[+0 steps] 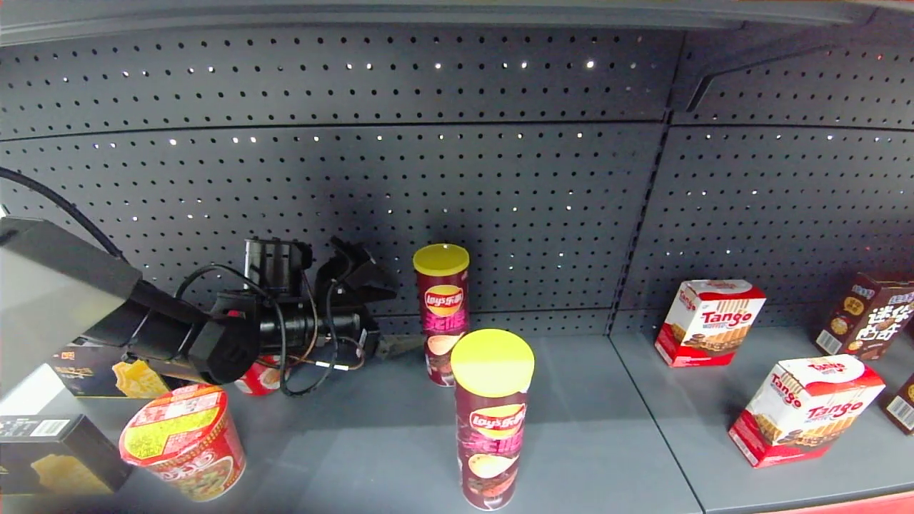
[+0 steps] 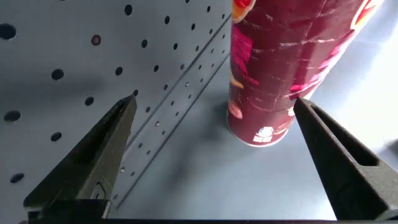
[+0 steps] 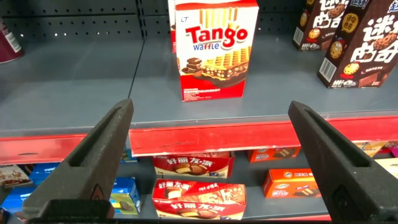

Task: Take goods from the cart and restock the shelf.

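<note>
Two maroon chip cans with yellow lids stand upright on the grey shelf (image 1: 371, 442): one at the back (image 1: 441, 314), one nearer the front (image 1: 493, 421). My left gripper (image 1: 400, 318) is low over the shelf by the pegboard, just left of the back can, open and holding nothing. In the left wrist view its fingers (image 2: 93, 168) are spread wide, and the back can (image 2: 280, 68) stands a short way beyond them, untouched. My right gripper (image 3: 211, 107) is open and holds nothing, in front of the shelf's red edge (image 3: 211, 140), facing a wafer box (image 3: 214, 50).
A red cup of noodles (image 1: 184, 442) and dark boxes (image 1: 50, 457) crowd the shelf's left end under my left arm. Two red-and-white wafer boxes (image 1: 708, 321) (image 1: 805, 407) and brown boxes (image 1: 860, 314) sit on the right section. The pegboard wall (image 1: 500, 178) closes the back.
</note>
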Motion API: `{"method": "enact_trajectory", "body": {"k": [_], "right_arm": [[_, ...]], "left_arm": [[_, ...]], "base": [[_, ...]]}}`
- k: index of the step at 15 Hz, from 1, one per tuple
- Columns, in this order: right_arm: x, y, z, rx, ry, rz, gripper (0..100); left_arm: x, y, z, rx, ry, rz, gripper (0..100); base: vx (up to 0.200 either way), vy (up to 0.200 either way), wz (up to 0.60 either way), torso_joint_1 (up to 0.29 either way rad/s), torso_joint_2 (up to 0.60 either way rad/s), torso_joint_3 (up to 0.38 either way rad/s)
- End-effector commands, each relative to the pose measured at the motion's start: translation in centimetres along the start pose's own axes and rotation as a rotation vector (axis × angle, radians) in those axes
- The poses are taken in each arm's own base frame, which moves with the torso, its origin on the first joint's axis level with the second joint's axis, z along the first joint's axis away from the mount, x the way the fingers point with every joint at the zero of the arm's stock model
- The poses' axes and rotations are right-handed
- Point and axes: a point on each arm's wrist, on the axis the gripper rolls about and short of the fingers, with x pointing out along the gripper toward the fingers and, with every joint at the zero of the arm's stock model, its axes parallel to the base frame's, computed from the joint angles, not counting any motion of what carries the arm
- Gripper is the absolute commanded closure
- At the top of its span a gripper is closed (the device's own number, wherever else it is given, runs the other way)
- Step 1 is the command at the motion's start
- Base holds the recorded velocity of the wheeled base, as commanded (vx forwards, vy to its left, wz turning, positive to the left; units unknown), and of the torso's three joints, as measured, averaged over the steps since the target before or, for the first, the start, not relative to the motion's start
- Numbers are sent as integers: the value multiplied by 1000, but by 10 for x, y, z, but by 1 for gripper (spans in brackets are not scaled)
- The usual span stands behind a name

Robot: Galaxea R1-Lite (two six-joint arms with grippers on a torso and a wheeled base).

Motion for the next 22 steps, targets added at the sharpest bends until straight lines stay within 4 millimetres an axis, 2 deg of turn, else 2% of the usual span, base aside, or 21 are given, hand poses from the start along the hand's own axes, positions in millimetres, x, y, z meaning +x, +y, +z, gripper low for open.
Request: {"method": "enact_trajectory", "body": {"k": [1, 4, 7, 15, 20, 22], "right_arm": [[0, 0, 0, 0, 0, -1, 0], [0, 0, 0, 0, 0, -1, 0], [0, 0, 0, 0, 0, -1, 0], [0, 0, 0, 0, 0, 0, 0], [0, 0, 0, 0, 0, -3, 0], [0, 0, 0, 0, 0, -1, 0]], "left_arm": [[2, 5, -6, 1, 9, 7, 0], [-5, 16, -6, 1, 1, 40, 0], [-7, 18, -8, -5, 5, 49, 0], [15, -3, -1, 14, 8, -13, 0], [17, -9, -2, 19, 16, -19, 0], [7, -13, 3, 22, 11, -15, 0]], "base": [[0, 0, 0, 0, 0, 0], [0, 0, 0, 0, 0, 0], [0, 0, 0, 0, 0, 0], [0, 0, 0, 0, 0, 0], [0, 0, 0, 0, 0, 0], [0, 0, 0, 0, 0, 0]]}}
